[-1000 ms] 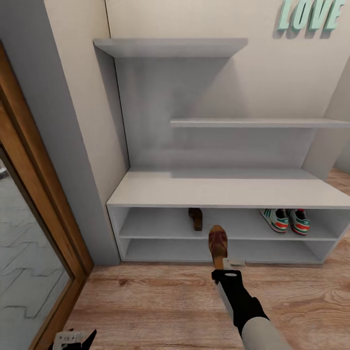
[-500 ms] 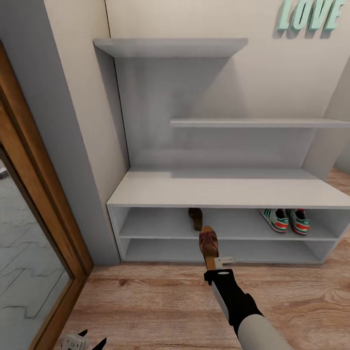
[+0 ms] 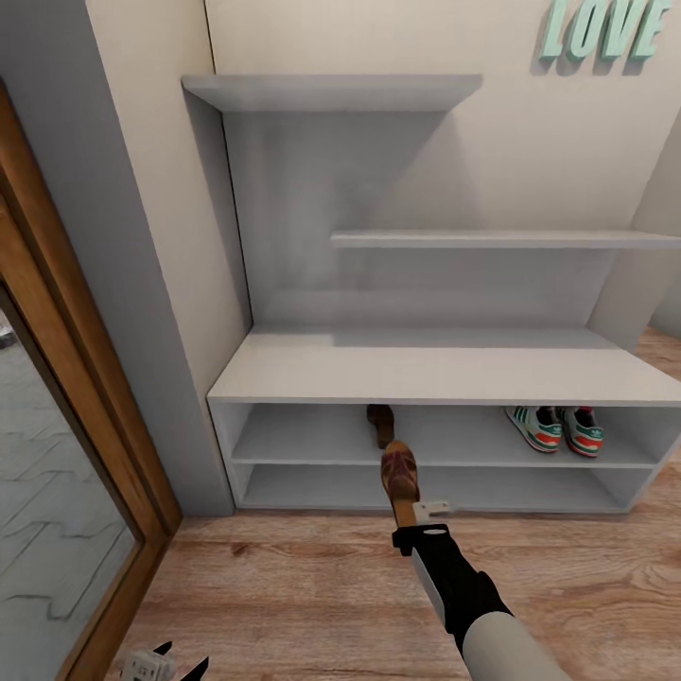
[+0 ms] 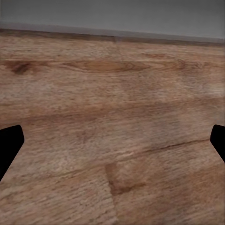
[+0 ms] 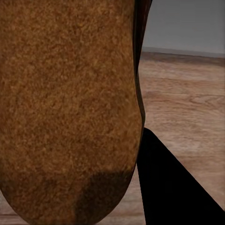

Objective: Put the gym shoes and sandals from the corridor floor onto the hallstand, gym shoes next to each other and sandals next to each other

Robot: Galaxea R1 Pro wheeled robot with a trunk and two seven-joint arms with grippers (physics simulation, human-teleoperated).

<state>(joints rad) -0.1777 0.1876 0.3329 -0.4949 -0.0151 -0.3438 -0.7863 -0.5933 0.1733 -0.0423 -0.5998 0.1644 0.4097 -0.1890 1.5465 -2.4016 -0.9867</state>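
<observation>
Wood-grain corridor floor (image 3: pixel 312 586) bare. Low at near left, left gripper (image 3: pixel 161 665) spread wide over planks, empty. On hallstand (image 3: pixel 435 374), upper low shelf: one dark sandal (image 3: pixel 381 423) already placed. Second sandal (image 3: pixel 400 476) clamped by its heel in right gripper (image 3: pixel 416 518), toe just short of that shelf, unplaced. Farther right, gym shoes (image 3: pixel 558 428) paired side by side, done.

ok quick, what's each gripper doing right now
Left gripper: open, holding nothing, over the wood floor.
Right gripper: shut on the brown sandal, in front of the shoe rack.
</observation>
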